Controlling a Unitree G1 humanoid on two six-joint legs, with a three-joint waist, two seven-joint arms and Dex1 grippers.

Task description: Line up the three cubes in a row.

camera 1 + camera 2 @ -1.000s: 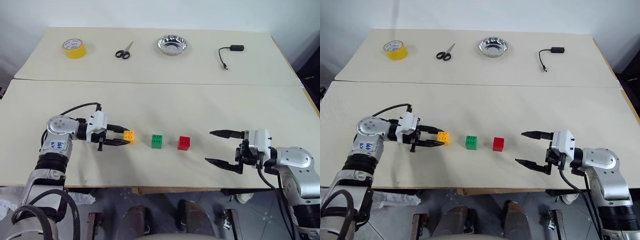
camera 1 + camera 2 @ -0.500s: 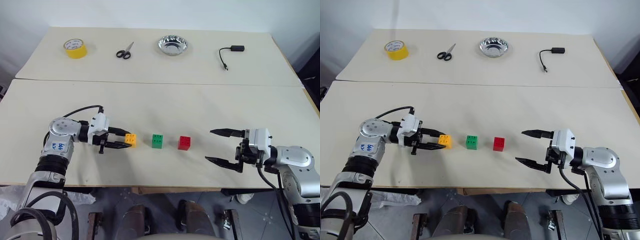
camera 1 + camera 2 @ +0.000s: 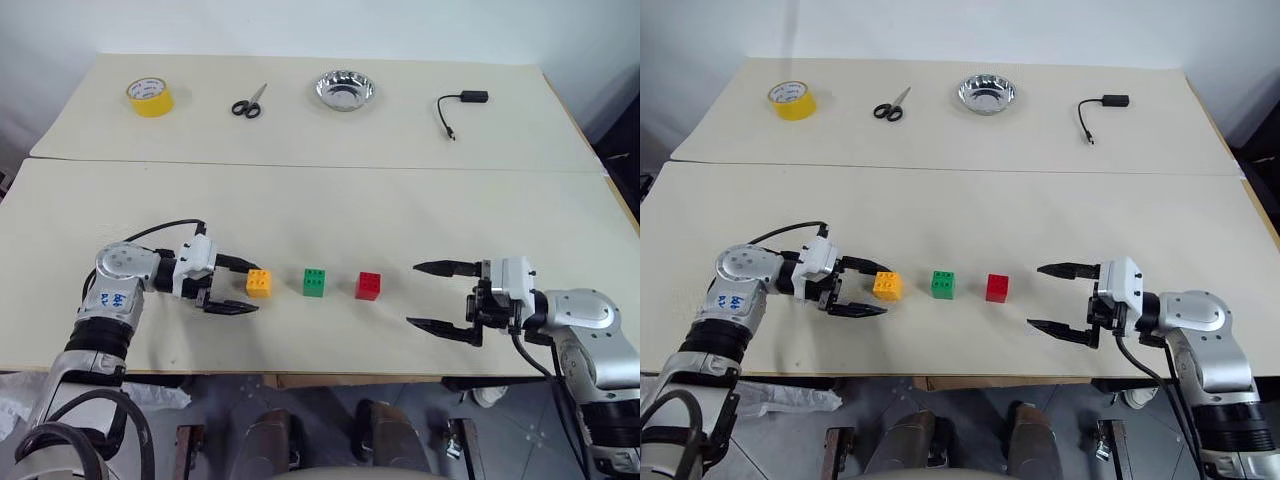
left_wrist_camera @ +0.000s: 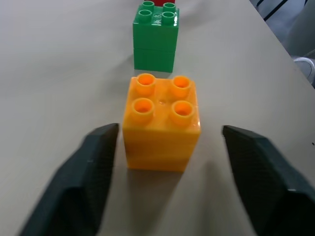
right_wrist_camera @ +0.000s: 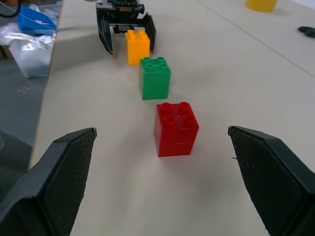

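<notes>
Three cubes stand on the table in a left-to-right row with gaps between them: orange-yellow cube (image 3: 258,283), green cube (image 3: 315,282), red cube (image 3: 368,286). My left gripper (image 3: 250,288) is open, one finger on either side of the orange-yellow cube (image 4: 161,123), and neither finger touches it. Beyond it in the left wrist view stands the green cube (image 4: 155,42). To the right of the red cube (image 5: 176,128), my right gripper (image 3: 412,295) is open and empty, pointing at the row.
On the far table lie a yellow tape roll (image 3: 149,97), scissors (image 3: 247,103), a metal bowl (image 3: 345,89) and a black cable adapter (image 3: 458,106). A seam (image 3: 320,168) separates the two tables. The near table edge runs just below both grippers.
My left gripper has opened and let go of the orange-yellow cube, which now stands free, slightly nearer the front edge. The right arm has moved slightly left.
</notes>
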